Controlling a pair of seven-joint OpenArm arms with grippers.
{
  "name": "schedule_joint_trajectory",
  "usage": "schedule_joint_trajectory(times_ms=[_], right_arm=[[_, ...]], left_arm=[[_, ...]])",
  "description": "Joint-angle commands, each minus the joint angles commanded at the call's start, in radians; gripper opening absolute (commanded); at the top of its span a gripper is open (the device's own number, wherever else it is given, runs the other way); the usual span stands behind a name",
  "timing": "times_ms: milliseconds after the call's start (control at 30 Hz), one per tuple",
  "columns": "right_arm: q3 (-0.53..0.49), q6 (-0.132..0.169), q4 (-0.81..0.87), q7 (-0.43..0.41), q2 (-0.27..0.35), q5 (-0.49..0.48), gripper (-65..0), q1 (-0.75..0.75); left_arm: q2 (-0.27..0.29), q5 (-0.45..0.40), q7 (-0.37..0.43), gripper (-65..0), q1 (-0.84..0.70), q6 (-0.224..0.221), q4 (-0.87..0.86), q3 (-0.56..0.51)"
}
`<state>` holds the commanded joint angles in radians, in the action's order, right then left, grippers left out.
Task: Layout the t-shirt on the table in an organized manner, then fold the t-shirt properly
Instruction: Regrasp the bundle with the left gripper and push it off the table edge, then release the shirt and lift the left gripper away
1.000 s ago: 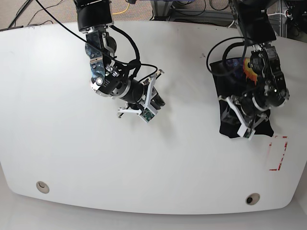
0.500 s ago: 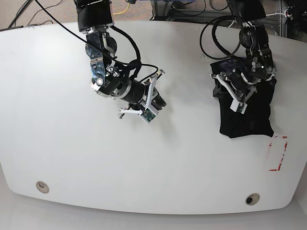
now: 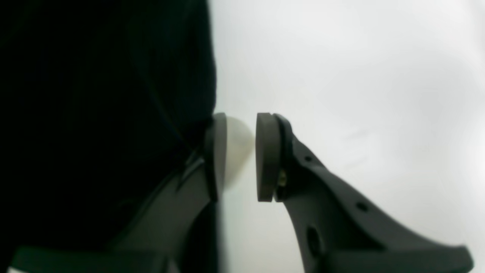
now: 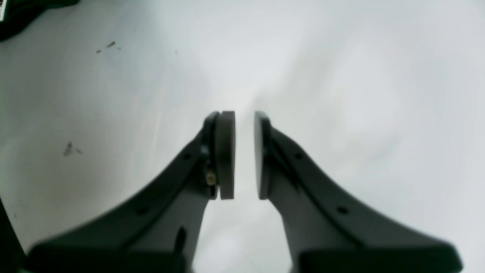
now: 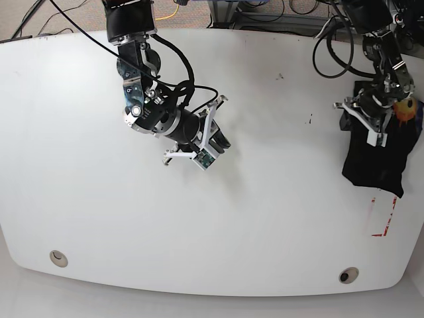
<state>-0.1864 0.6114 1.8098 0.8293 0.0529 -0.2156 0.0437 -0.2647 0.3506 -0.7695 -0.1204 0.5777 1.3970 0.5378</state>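
The black t-shirt (image 5: 374,162) lies bunched in a narrow heap at the table's (image 5: 278,218) right edge, with an orange patch (image 5: 405,109) showing at its top. My left gripper (image 5: 366,126) is at the heap's upper left edge. In the left wrist view the left gripper (image 3: 241,125) has a small gap with no cloth in it, and the black cloth (image 3: 102,113) lies against the outer side of one finger (image 3: 216,151). My right gripper (image 5: 218,142) hovers over bare table left of centre; in the right wrist view the right gripper (image 4: 244,121) is slightly open and empty.
A red tape rectangle (image 5: 384,215) is just below the shirt near the right edge. Two small round holes (image 5: 58,258) (image 5: 348,274) sit near the front edge. Black cables (image 5: 331,46) hang from both arms at the back.
The left arm swung right toward the table's edge, and the shirt moved right with it into a narrower heap. The right arm stayed still.
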Motion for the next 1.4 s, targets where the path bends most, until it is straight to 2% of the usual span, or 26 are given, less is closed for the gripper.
schedule_joint_trajectory(times_ms=[67, 100, 200, 333, 567, 733, 867, 1067, 1133, 1233, 1400], right_arm=[[0.000, 0.000, 0.000, 0.000, 0.000, 0.000, -56.3, -0.003], [0.000, 0.000, 0.000, 0.000, -0.002, 0.000, -56.3, -0.003], [0.000, 0.000, 0.000, 0.000, -0.005, 0.000, -56.3, -0.005], [-0.002, 0.000, 0.000, 0.000, -0.020, 0.000, -56.3, -0.006], [-0.002, 0.000, 0.000, 0.000, -0.021, 0.000, -56.3, -0.008], [-0.003, 0.000, 0.000, 0.000, -0.023, 0.000, -56.3, -0.008], [-0.002, 0.000, 0.000, 0.000, -0.023, 0.000, -56.3, -0.008], [0.000, 0.000, 0.011, 0.000, -0.021, 0.000, -56.3, -0.029], [0.000, 0.000, 0.015, 0.000, -0.020, 0.000, -56.3, -0.032], [0.000, 0.000, 0.015, -0.002, -0.020, 0.000, -56.3, -0.051], [0.000, 0.002, 0.028, -0.002, -0.020, 0.000, -56.3, -0.060]], left_arm=[[-0.017, 0.002, 0.000, -52.5, -0.029, 0.008, 0.002, 0.040], [-0.028, 0.002, 0.000, -52.5, -0.040, 0.028, 0.002, 0.055], [-0.032, 0.002, -0.003, -52.5, -0.061, 0.120, 0.009, 0.089], [-0.028, 0.003, -0.101, -52.5, -0.068, 0.120, 0.083, 0.121], [-0.011, 0.084, -0.247, -52.5, 0.008, 0.120, 0.284, 0.068], [-0.011, 0.083, -0.301, -52.5, 0.123, 0.120, 0.354, 0.063], [-0.049, 0.046, -0.301, -52.5, 0.196, 0.120, 0.322, 0.066], [-0.121, -0.058, -0.285, -52.5, 0.305, 0.120, 0.172, 0.068], [-0.133, -0.077, -0.249, -52.5, 0.318, 0.120, 0.132, 0.068], [-0.157, -0.110, -0.152, -52.5, 0.322, 0.120, 0.066, 0.068], [-0.187, -0.153, -0.028, -52.5, 0.327, 0.120, -0.137, 0.069]])
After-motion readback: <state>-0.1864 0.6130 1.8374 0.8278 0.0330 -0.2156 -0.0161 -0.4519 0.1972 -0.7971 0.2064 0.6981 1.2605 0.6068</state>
